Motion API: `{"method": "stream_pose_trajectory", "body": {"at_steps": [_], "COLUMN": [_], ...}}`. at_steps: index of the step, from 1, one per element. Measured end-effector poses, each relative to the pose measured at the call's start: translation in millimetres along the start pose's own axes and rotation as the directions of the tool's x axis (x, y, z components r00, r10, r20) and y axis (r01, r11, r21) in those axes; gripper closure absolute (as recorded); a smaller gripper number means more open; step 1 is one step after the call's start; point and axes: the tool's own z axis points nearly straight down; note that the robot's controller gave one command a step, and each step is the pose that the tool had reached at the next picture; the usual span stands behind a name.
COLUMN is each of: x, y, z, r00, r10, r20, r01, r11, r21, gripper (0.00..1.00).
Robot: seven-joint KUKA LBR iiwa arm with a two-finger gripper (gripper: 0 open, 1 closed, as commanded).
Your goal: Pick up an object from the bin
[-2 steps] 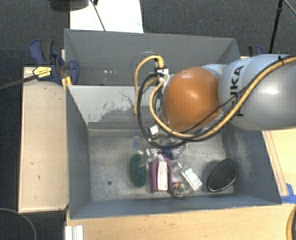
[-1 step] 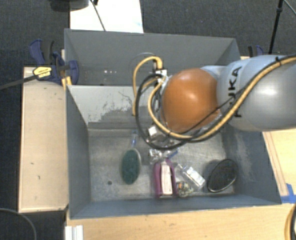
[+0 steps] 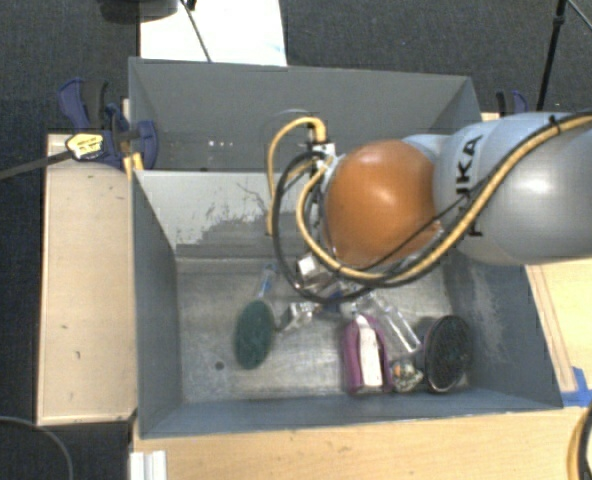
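Pincer (image 3: 302,310) of mine hangs low near the middle of the grey bin (image 3: 158,298), under my orange wrist cover (image 3: 381,203); released or clenched, I cannot tell. Just beside it at eight o'clock lies a dark green oval thing (image 3: 253,334). At four o'clock sit a purple-and-white bottle (image 3: 362,358), clear plastic bits (image 3: 396,326) and a black disc (image 3: 447,351).

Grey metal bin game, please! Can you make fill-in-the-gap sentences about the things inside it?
The dark oval pad on the floor of the grey metal bin is ____ in colour.
The round flat disc by the bin's right wall in the picture is ____.
The purple and white bottle lies just ____ of that disc in the picture.
Missing words: green; black; left.
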Motion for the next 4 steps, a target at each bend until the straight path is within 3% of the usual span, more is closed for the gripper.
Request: {"method": "stream_pose_trajectory", "body": {"at_steps": [1,2,3,4], "x": [-12.3,118.2,106.3,107.5], "y": [-8.7,27.0,63.2,64.3], "z": [-37.5,-14.7,7.7,8.4], "r00": [0.948,0.975,0.836,0.839], "r10": [-0.318,-0.221,-0.548,-0.544], "r20": [0.0,0.0,0.004,0.005], "r01": [0.318,0.221,0.548,0.544], "r11": [0.948,0.975,0.836,0.839], "r21": [-0.008,0.001,-0.004,-0.007], "gripper": [0.0,0.0,0.0,1.0]}}
